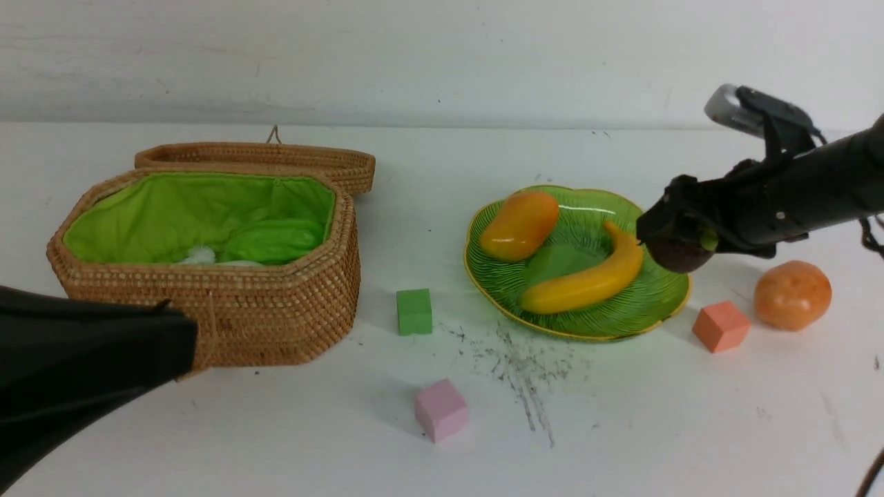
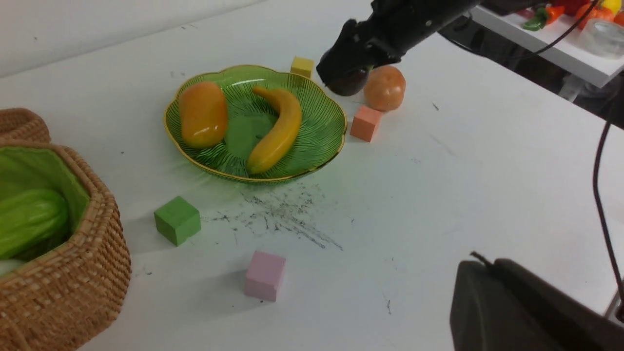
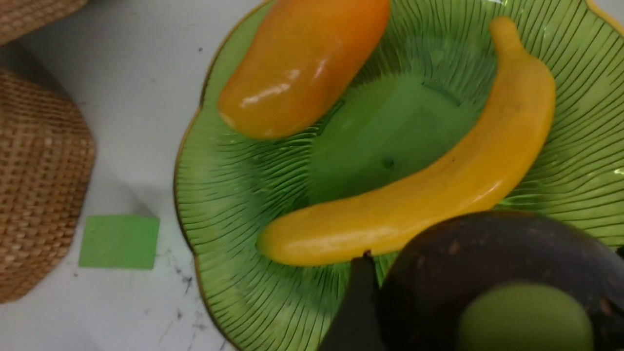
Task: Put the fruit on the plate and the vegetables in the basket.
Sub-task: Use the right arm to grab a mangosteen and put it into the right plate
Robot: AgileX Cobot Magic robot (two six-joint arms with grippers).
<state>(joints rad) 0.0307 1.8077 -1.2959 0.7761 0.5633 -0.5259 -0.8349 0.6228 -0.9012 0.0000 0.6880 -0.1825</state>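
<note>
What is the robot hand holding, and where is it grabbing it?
The right gripper holds the dark purple mangosteen, pinched by its round sides, green cap facing the wrist.

The mango fills the left side of the plate and the banana lies across its right. The green middle between them is bare. The right end effector grips the mangosteen above the right rim. The basket is wide open on top.
</note>
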